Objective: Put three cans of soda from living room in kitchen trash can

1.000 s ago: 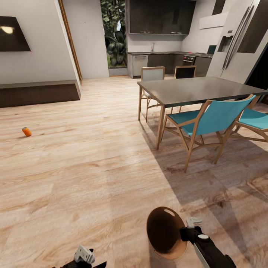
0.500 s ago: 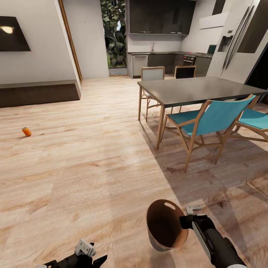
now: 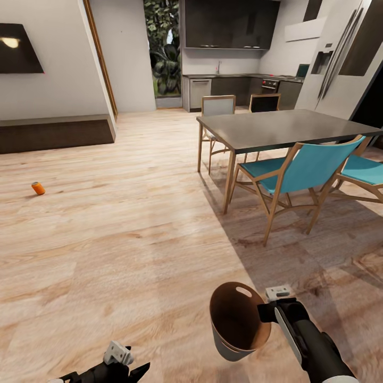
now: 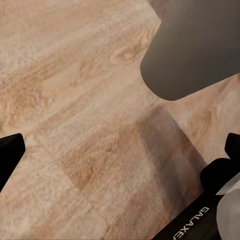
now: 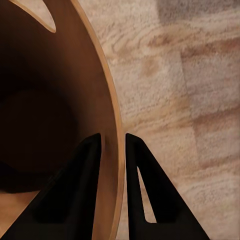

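The right gripper (image 3: pixel 264 314) is clamped on the rim of the bin (image 3: pixel 236 322), one finger (image 5: pixel 75 190) inside the wall and the other outside it, so the tan-brown bucket hangs tilted off the wood floor (image 3: pixel 133 255) with its dark inside and oval hand slot facing up. Taking the dining table (image 3: pixel 282 127) as the landmark, the bin is held well in front of it, nearer the robot, past the blue chair (image 3: pixel 298 173) that stands at the table's near edge. An orange-red soda can (image 3: pixel 37 188) stands upright on the floor far to the left of the table, near the low dark bench (image 3: pixel 53 133) along the pale wall. The kitchen counter (image 3: pixel 239 88) runs behind the table. The left gripper (image 3: pixel 119 364) hangs low over bare floor, its fingers spread apart with nothing between them.
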